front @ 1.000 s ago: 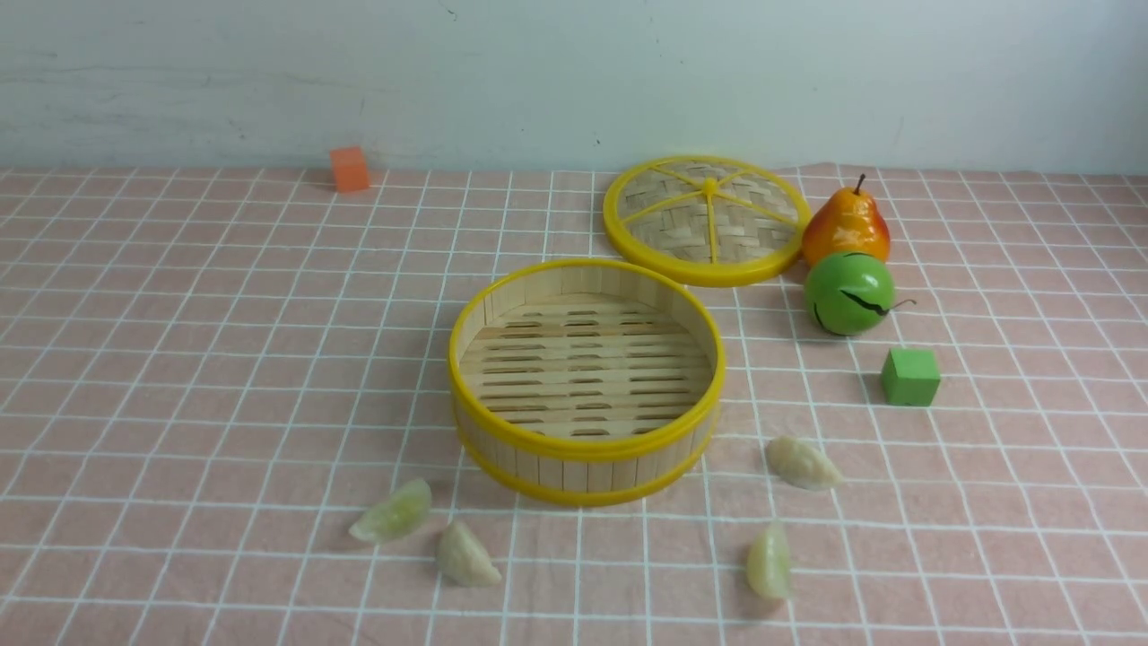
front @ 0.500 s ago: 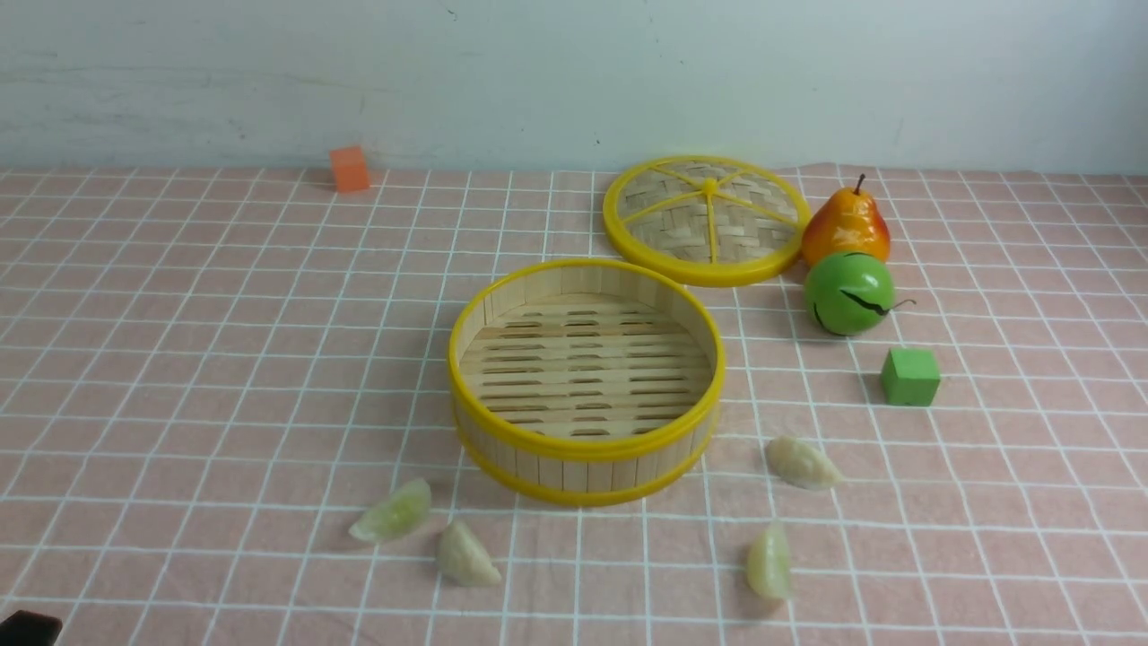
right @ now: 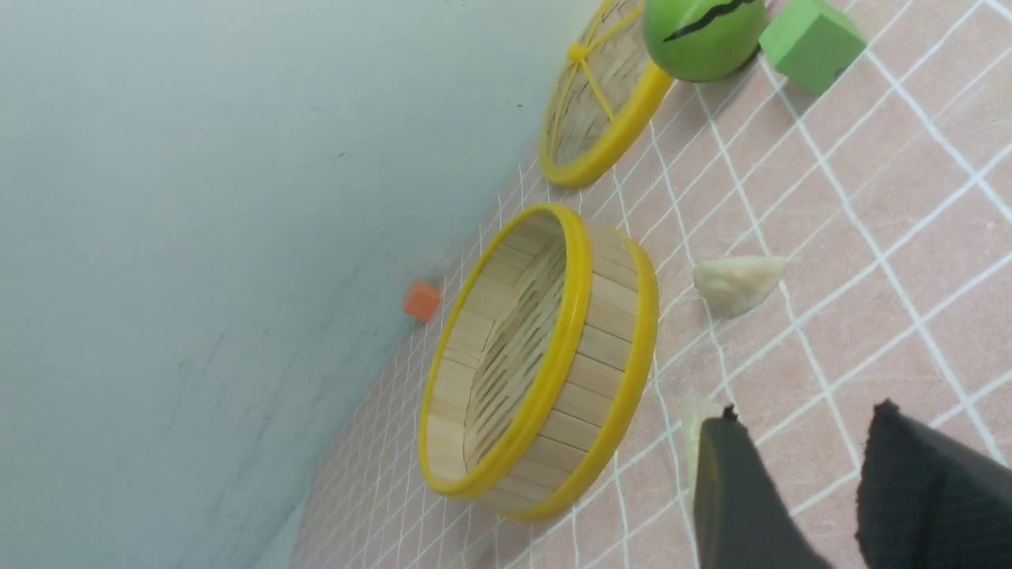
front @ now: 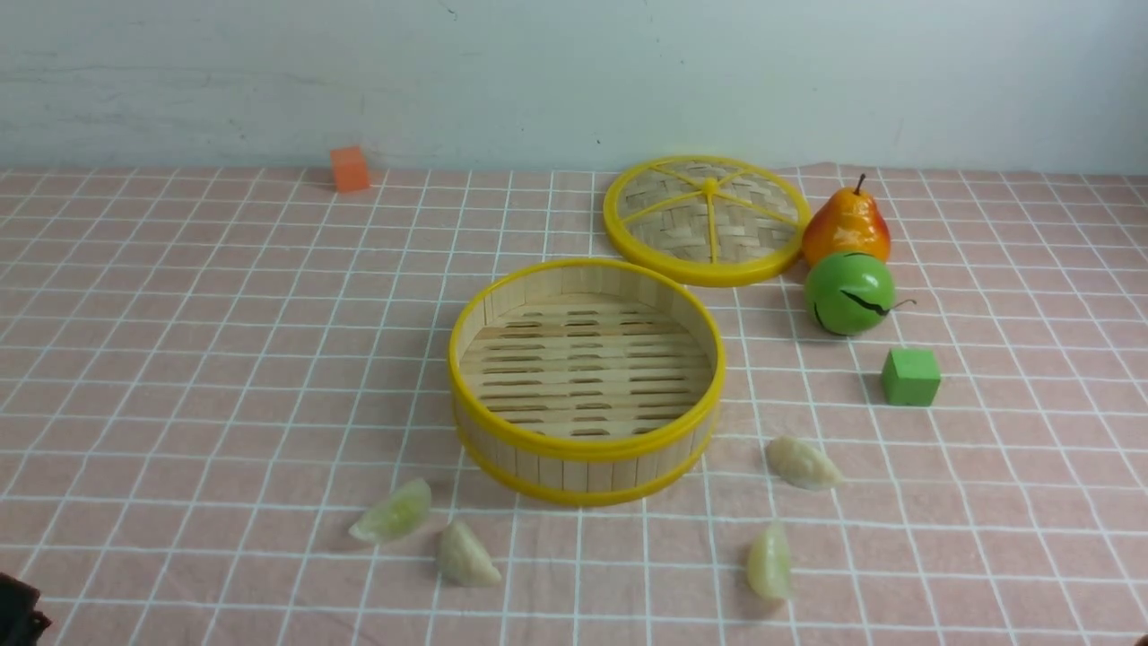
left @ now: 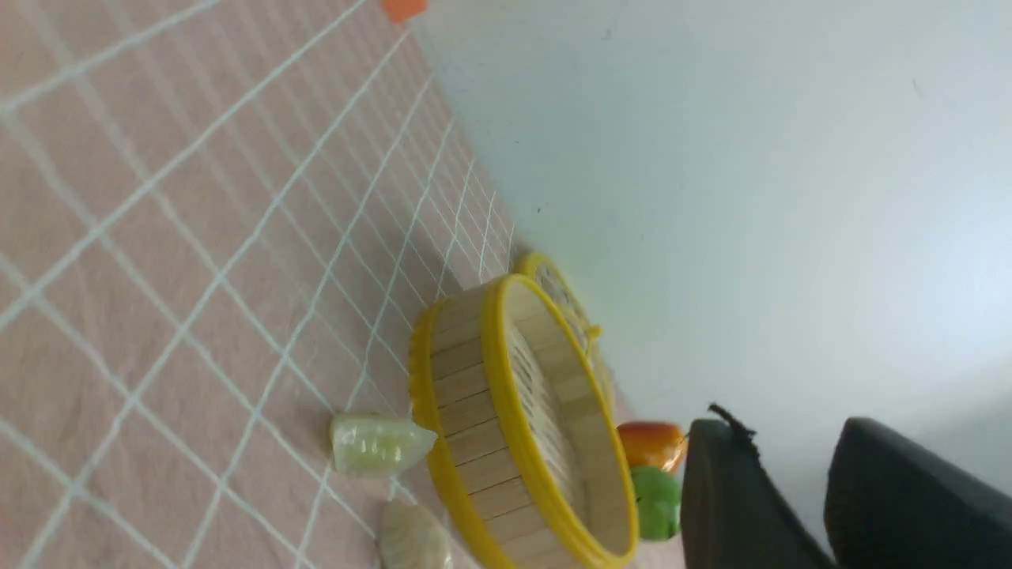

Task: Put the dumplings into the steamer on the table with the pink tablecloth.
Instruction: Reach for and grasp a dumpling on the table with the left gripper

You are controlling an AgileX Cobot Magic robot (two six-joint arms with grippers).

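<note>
The steamer (front: 574, 446) stands open and empty in the middle of the pink tablecloth (front: 179, 359) on the table. Several dumplings lie on the cloth in front of it: two near its left front (front: 392, 512) (front: 465, 554), two to its right front (front: 801, 463) (front: 769, 562). My left gripper (left: 791, 431) is open with nothing between its fingers; only its dark edge (front: 18, 610) shows at the front view's bottom left corner. My right gripper (right: 802, 415) is open over bare cloth, one finger partly covering a dumpling (right: 694, 427); another dumpling (right: 739, 282) lies beyond.
The woven yellow-rimmed lid (front: 707, 220) lies behind the steamer to the right. Beside it stand a pear (front: 846, 224), a green ball (front: 848, 292) and a green cube (front: 910, 376). An orange cube (front: 349, 169) sits by the back wall at the left.
A dark part of my left gripper has come into the front view's bottom left corner. The steamer, dumplings and other objects have not moved.
</note>
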